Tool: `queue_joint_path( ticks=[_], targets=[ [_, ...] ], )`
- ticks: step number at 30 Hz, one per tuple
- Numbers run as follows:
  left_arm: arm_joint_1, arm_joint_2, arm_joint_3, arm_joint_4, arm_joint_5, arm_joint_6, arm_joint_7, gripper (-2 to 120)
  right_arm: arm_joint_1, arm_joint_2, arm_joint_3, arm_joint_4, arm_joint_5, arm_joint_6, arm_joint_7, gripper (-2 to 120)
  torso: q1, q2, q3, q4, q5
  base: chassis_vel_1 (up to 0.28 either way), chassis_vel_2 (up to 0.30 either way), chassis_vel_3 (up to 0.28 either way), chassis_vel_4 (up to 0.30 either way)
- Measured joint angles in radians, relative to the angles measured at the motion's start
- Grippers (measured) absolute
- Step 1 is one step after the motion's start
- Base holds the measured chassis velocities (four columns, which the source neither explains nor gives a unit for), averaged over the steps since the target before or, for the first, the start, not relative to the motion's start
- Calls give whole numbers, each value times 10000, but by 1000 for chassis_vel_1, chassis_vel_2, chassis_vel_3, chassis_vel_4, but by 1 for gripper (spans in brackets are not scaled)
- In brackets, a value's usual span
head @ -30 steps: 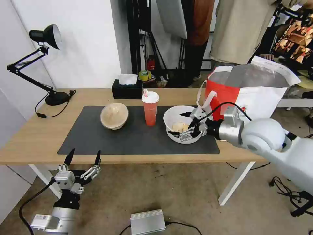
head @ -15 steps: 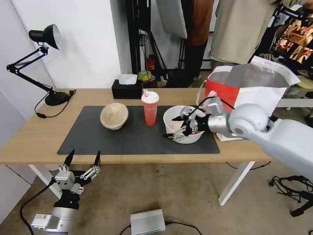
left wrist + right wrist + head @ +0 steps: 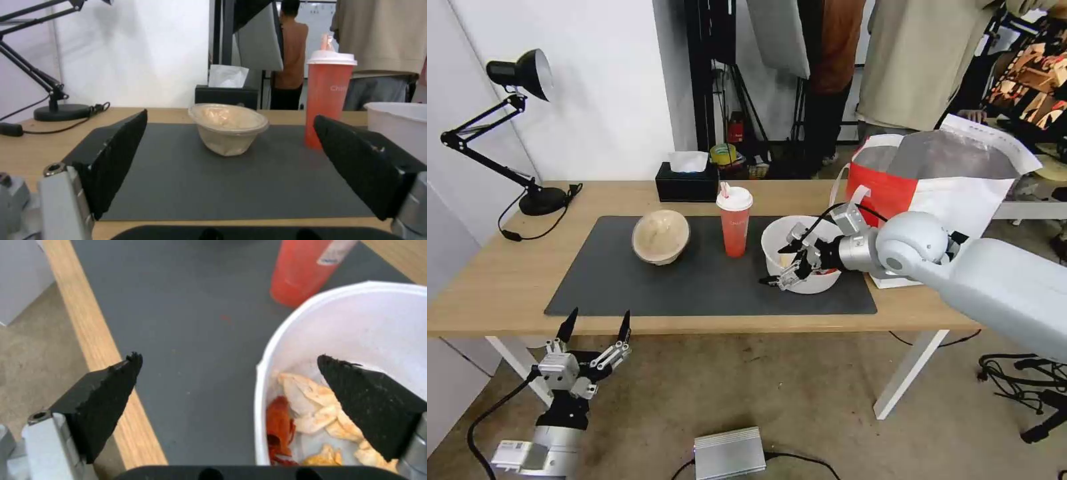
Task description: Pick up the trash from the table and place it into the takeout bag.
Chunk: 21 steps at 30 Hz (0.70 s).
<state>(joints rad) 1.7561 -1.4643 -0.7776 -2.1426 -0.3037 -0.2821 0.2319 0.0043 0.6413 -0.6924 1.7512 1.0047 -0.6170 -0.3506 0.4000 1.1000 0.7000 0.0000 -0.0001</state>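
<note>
Over the last second, the right gripper (image 3: 788, 261) had slid across the large white bowl (image 3: 820, 283) toward its near wall, jaws spread, one finger inside and one outside. That bowl sat on the dark grey mat (image 3: 694, 280) beside the red cup (image 3: 734, 222), short of the takeout bag (image 3: 947, 193). Thin plastic looked light and flexible; the rim seemed the best hold. The left gripper (image 3: 595, 325) hung open in front of the table (image 3: 487, 280).

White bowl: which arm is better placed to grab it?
Right. The right tool is open astride the white bowl rim, one finger inside. The left tool hangs in front of the table edge.
</note>
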Motion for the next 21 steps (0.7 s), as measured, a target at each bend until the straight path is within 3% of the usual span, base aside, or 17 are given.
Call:
queue_joint_path(
  ticks=[21],
  targets=[
    [8,-12,-40,81,-17,-121,33,100,-327,70,151,-279,-438,-10,77,99,0,0,-1,0,1,0,0,0,0]
  ],
)
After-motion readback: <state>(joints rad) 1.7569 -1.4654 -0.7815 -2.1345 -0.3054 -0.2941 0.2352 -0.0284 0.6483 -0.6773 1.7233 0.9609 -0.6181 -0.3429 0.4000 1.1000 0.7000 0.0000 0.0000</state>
